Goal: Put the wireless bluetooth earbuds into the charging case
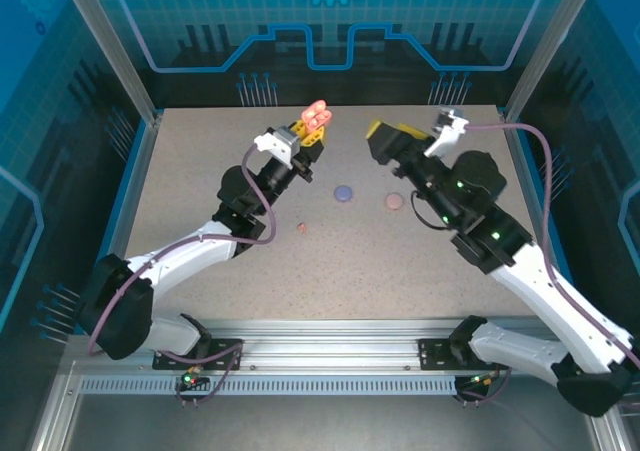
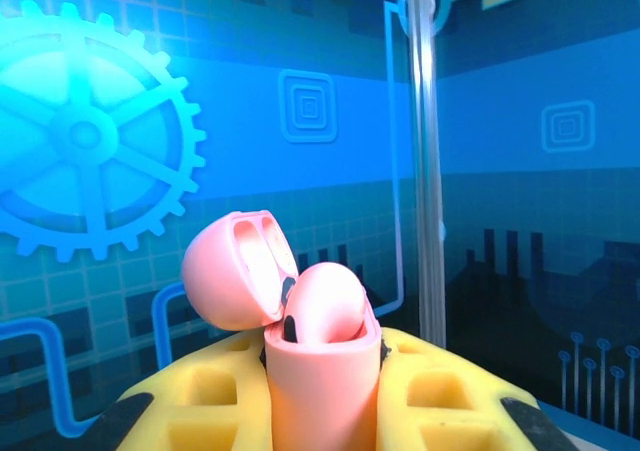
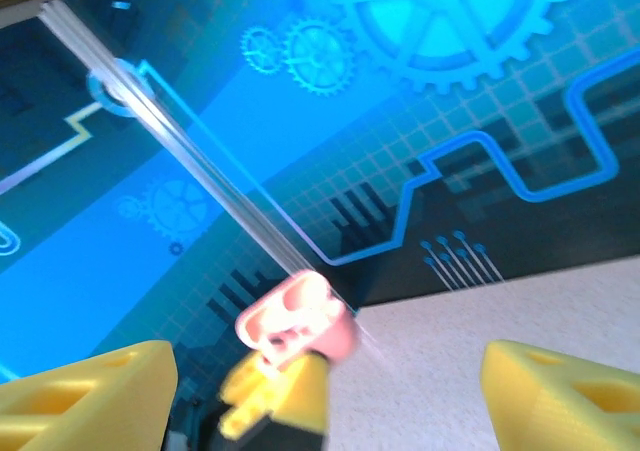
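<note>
Case [image 1: 317, 117], coral, lid open, clamped in left end effector [image 1: 305, 133], raised at far centre. Right end effector [image 1: 380, 133] gaped wide, empty, just right of it. Likely step: fetching earbud [image 1: 303, 228] lying nearer on worktop [image 1: 200, 191]; fine pinch needed.

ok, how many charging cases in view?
1. Coral case, lid open, clamped in the left gripper; purple disc on the table, mid-centre; pale pink disc to its right, neither a case. The arms might hide more.
</note>
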Robot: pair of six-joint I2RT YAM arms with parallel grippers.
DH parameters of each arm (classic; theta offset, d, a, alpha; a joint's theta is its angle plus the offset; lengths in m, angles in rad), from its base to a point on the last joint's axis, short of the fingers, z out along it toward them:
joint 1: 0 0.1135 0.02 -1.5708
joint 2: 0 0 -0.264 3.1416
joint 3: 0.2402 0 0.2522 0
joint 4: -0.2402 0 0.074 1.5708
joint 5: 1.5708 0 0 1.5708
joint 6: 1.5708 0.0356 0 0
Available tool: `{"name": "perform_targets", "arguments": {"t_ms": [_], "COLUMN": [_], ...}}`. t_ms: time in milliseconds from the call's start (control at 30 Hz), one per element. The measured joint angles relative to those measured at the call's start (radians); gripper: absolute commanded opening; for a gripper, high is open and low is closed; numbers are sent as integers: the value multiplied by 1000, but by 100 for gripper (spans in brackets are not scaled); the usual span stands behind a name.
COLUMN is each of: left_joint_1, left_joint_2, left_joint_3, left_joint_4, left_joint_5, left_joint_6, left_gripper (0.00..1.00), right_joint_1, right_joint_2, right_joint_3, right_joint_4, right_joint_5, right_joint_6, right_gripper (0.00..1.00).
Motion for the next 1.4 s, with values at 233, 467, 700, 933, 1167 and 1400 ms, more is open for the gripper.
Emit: {"name": "perform_targets", "arguments": {"t_ms": [233, 467, 700, 933, 1167, 1400], "left_joint_1": [63, 99, 116, 130, 138, 145], "left_joint_2": [-80, -155, -190, -201, -205, -206], "left_joint_3": [-23, -52, -59, -63, -63, -64], "left_joint_4": [-14, -42, -66, -76, -84, -90], "left_joint_5": [-16, -16, -21, -25, -28, -28], "left_joint_6": [2, -4, -6, -6, -13, -22], "left_gripper": [0, 0, 0, 0, 0, 0], "right_joint_1": [-2, 59, 159, 187, 187, 187], "right_joint_2": [108, 549, 921, 1174, 1311, 1333], "right_joint_3": [-98, -16, 301, 563, 696, 719], "right_joint_4": [-287, -437, -541, -624, -689, -710], "right_joint_5": [19, -30, -39, -47, -49, -62], "right_joint_6": [97, 21, -181, -282, -312, -320], "right_gripper": [78, 71, 66, 59, 54, 49]}}
